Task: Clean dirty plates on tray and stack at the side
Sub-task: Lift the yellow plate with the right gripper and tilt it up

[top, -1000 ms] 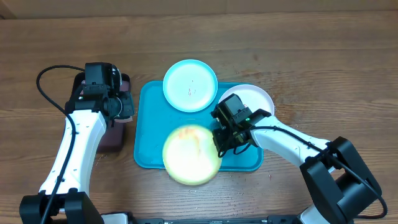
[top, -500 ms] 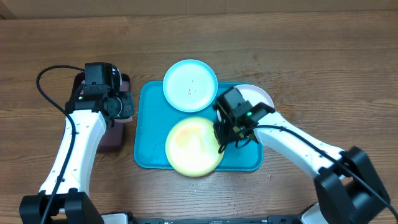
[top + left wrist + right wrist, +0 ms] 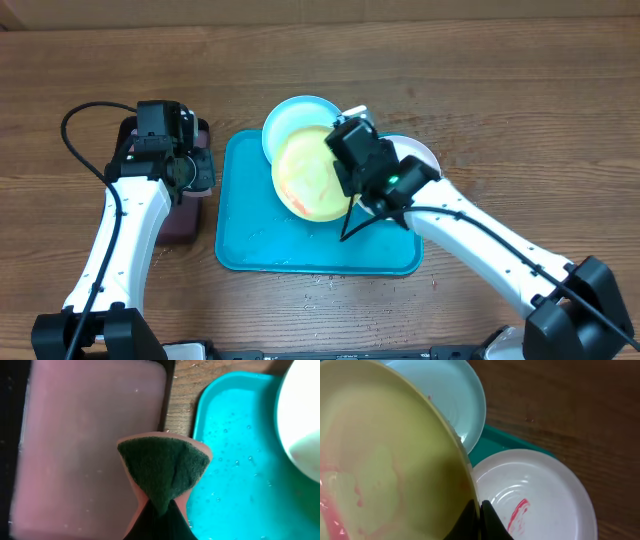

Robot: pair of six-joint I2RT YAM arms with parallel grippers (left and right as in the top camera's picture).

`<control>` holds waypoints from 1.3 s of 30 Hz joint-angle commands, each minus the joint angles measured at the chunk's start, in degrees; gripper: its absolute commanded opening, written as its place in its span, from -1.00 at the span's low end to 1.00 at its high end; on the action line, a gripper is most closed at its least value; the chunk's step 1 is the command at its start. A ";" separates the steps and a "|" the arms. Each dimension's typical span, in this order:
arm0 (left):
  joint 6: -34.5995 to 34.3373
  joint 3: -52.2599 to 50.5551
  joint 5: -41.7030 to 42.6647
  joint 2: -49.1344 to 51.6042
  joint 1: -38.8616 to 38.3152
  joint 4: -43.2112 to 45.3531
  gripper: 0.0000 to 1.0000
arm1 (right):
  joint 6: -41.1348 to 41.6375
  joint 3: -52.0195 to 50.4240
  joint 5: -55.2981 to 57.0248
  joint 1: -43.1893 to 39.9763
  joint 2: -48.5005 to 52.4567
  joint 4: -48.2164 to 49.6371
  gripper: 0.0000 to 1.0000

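Note:
My right gripper (image 3: 345, 170) (image 3: 479, 519) is shut on the rim of the yellow-green plate (image 3: 310, 172) (image 3: 385, 465) and holds it tilted above the turquoise tray (image 3: 250, 235) (image 3: 235, 460). The plate has faint red smears. It overlaps the light blue plate (image 3: 285, 120) (image 3: 447, 395) at the tray's back edge. The white plate (image 3: 420, 155) (image 3: 540, 495) with a red smear lies at the tray's right corner, partly under my right arm. My left gripper (image 3: 190, 168) (image 3: 162, 510) is shut on a green-and-pink sponge (image 3: 162, 467) over the small tray's right edge.
A small black-rimmed tray with a pinkish inside (image 3: 180, 215) (image 3: 90, 435) stands left of the turquoise tray. The turquoise tray's floor is wet with droplets. Small wet spots lie on the wooden table (image 3: 500, 90) near the tray's right edge.
My right gripper has lifted the yellow-green plate from the tray's front and carried it back and up, tilting it over the light blue plate. The left arm has not moved.

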 commanded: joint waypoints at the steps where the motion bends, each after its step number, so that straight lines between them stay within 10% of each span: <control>1: 3.21 0.76 -5.20 0.37 0.20 0.42 -0.92 | -4.46 1.42 11.47 3.43 -1.22 1.97 -0.93; 31: 9.11 -1.27 -2.14 14.38 9.86 14.19 -0.92 | -22.10 1.42 32.26 17.92 -1.22 15.06 -0.93; 36: 9.07 -1.27 -1.81 14.38 9.86 14.51 0.74 | -22.10 1.42 32.24 17.92 -1.22 15.06 -0.93; 39: 9.05 -1.27 -1.81 14.38 9.88 15.30 0.82 | -22.08 1.42 31.74 17.92 -1.22 15.06 -0.92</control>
